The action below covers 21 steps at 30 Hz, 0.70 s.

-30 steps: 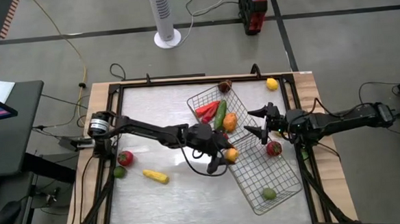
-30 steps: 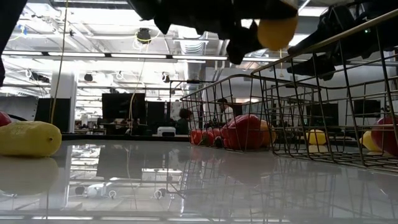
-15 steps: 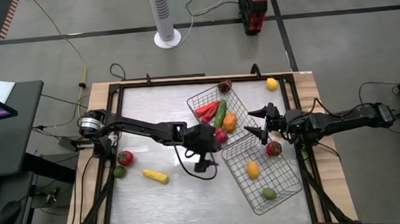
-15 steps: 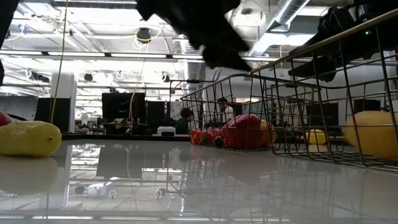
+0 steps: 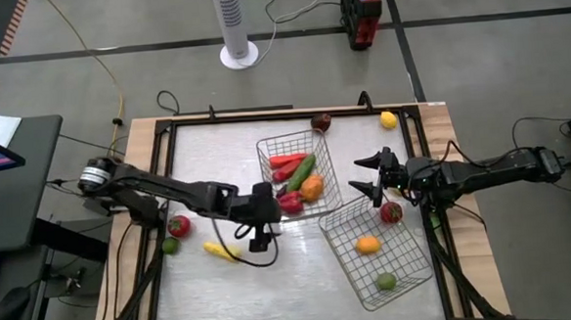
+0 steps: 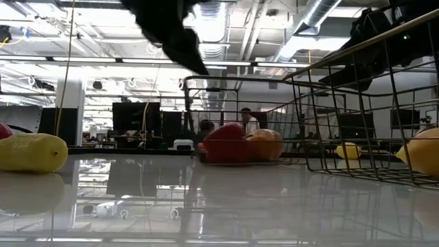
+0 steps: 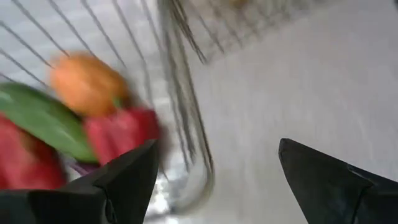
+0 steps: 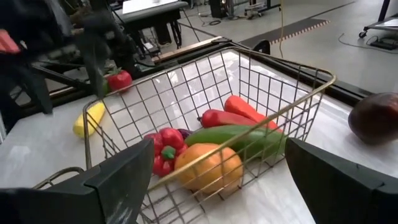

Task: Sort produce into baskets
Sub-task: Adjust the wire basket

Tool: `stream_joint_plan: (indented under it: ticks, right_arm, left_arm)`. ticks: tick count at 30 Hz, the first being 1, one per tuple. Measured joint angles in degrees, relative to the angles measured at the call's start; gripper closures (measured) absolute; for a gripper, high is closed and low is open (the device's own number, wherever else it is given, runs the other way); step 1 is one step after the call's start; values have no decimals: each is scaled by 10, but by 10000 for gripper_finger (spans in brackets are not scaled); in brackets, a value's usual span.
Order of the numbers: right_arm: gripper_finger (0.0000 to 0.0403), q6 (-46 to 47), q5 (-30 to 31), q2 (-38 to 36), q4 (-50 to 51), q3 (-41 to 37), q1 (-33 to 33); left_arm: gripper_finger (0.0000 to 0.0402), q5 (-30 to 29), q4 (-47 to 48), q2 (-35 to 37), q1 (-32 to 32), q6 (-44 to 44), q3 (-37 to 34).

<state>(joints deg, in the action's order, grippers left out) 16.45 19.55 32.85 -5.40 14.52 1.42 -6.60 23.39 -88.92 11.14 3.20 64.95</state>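
Observation:
Two wire baskets lie on the white table. The far basket point(image 5: 265, 141) holds red peppers, a green cucumber point(image 8: 236, 138) and an orange piece point(image 8: 208, 168). The near basket point(image 5: 409, 271) holds an orange fruit point(image 5: 367, 244), a green one point(image 5: 386, 281) and a red one. My left gripper point(image 5: 272, 213) is open at the far basket's near left corner, and the basket's wire wall point(image 7: 186, 137) runs between its fingers. My right gripper point(image 5: 367, 177) is open and empty, hovering just right of the far basket. A yellow piece point(image 5: 220, 250), a red one point(image 5: 178, 225) and a green one point(image 5: 170, 245) lie at the left. My left gripper's open fingers stand on either side of the far basket's wall point(image 7: 186, 137), one over the inside and one over the outside. The view is blurred, so I cannot tell whether a finger touches the wire.
A dark purple piece point(image 5: 321, 123) and a yellow one point(image 5: 388, 119) lie near the far edge. A red piece point(image 5: 391, 211) lies in the near basket, at its far right corner. A black frame point(image 5: 167, 137) rims the table. Bare table top shows at the near left point(image 5: 273, 288).
My left gripper has let go of the orange fruit, which now lies in the near basket. It has then gone toward the table's left edge. The far basket has slid left with it and turned from slanted to square with the table.

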Motion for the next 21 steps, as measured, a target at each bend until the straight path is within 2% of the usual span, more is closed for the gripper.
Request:
stream_joint_plan:
  ticks: [4,7,11,16,19,21]
  right_arm:
    - [17,0,0,1,-10,0,0]
    - [17,0,0,0,-9,0,1]
    - [17,0,0,-3,-10,0,0]
    - [17,0,0,-3,-8,0,2]
    - [17,0,0,-3,-7,0,4]
    - [17,0,0,-3,-7,0,2]
  left_arm:
    - [84,-24,-59,31,7,-32,-10]
    - [84,-28,-49,41,10,-34,-11]
    - [84,-82,30,58,14,-22,-11]
    - [84,-183,150,70,21,-10,-11]
    - [84,-196,201,64,6,17,-21]
    - [84,-192,181,64,-8,32,-47]
